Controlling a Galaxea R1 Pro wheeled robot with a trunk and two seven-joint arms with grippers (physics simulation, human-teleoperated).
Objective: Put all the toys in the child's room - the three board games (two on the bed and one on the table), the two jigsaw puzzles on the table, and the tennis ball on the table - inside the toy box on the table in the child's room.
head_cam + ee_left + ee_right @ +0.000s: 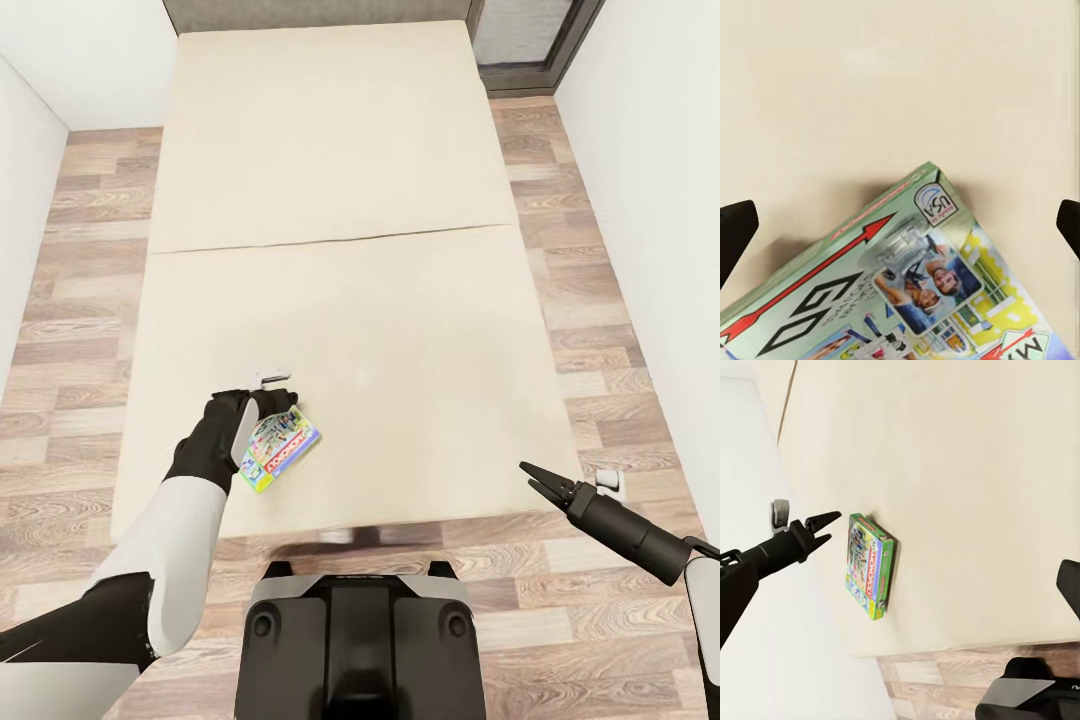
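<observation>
Your left fingers (272, 383) are spread wide above 1 board game (280, 449) lying flat near the bed's (400, 300) front edge. Your right fingers (533, 475) hang open, empty, beside the bed.

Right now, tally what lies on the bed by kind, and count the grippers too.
Board game: 1, on the bed
Grippers: 2, left gripper and right gripper
Total: 3

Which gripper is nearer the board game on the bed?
Left. The left gripper sits right over the board game, fingers open. The right gripper hangs off beside the bed's near corner.
</observation>
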